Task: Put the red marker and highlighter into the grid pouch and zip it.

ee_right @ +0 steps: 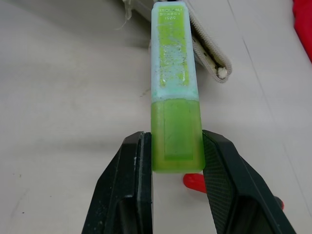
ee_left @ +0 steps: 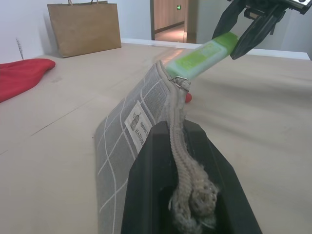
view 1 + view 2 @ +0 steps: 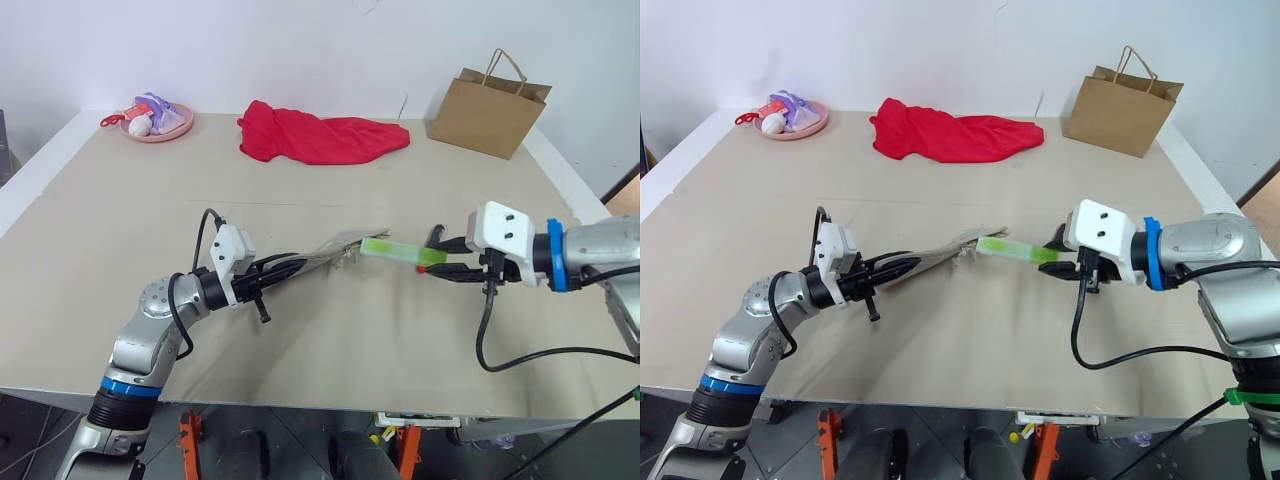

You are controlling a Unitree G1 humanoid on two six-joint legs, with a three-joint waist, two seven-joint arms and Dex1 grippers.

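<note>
Insertion step under way. Right gripper [image 1: 176, 187] clamps the highlighter [image 1: 174, 92] by its green cap, pale body leading, tip at the pouch [image 2: 127, 146] mouth. Left gripper [image 2: 187, 161] pinches the pouch's zipper edge, holding it up off the table. Marker [image 1: 195, 182] lies on the table beneath the right gripper. Next, likely: push the highlighter straight in, release, then fetch the marker.

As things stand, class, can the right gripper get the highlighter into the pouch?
Probably yes: the right gripper holds the highlighter with its far end at the pouch mouth, which the left gripper holds up.
</note>
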